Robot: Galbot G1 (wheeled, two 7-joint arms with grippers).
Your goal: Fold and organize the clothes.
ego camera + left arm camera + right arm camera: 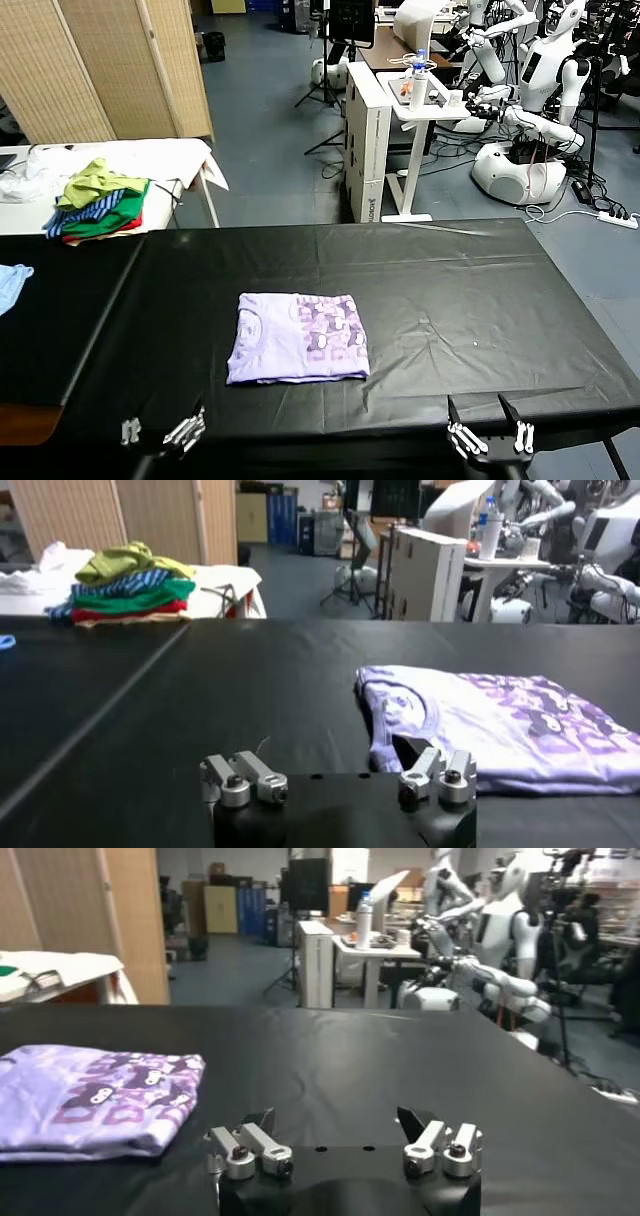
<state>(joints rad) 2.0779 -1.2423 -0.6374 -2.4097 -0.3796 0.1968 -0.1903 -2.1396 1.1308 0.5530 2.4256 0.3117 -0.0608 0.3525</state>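
The lavender T-shirt lies folded into a flat rectangle on the black table, its darker purple print facing up on the right half. Seen from the left wrist, the T-shirt sits just beyond and to one side of my left gripper. The right wrist view has the T-shirt off to the side of my right gripper. Both grippers hang low at the table's near edge, left gripper and right gripper, open and holding nothing, clear of the shirt.
A pile of green, striped and red garments rests on a white side table at the back left. A small light blue cloth lies at the far left. Beyond the table stand a white desk, other robots and cables.
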